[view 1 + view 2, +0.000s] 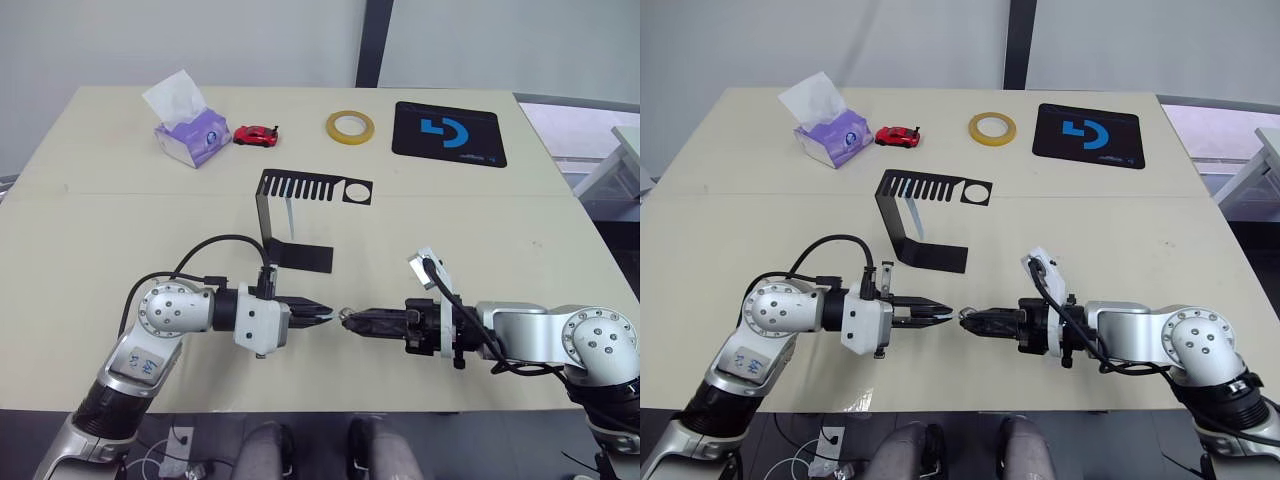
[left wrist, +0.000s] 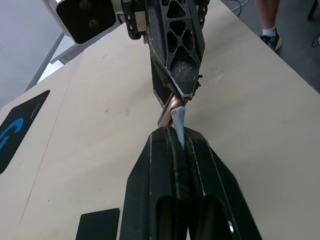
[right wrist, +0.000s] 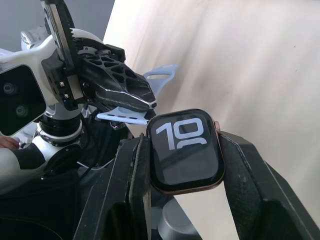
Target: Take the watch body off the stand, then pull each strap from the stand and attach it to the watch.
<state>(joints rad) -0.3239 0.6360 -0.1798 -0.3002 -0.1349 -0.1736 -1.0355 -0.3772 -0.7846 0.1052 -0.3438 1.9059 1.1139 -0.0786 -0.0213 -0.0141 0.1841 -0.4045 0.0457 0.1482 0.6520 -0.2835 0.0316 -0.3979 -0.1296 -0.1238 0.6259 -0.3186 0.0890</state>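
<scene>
Above the table's front middle my two grippers meet tip to tip. My right gripper is shut on the watch body, a rounded-square case whose dark screen shows white digits. My left gripper is shut on a pale blue strap, and the strap's end touches the edge of the watch body. The rest of the strap curls back past the left fingers. The black bent stand sits on the table just beyond both grippers, its slotted top facing the far side.
Along the far edge sit a purple tissue pack, a red toy car, a yellow tape roll and a black mousepad with a blue logo. A person's leg and shoe stand past the table.
</scene>
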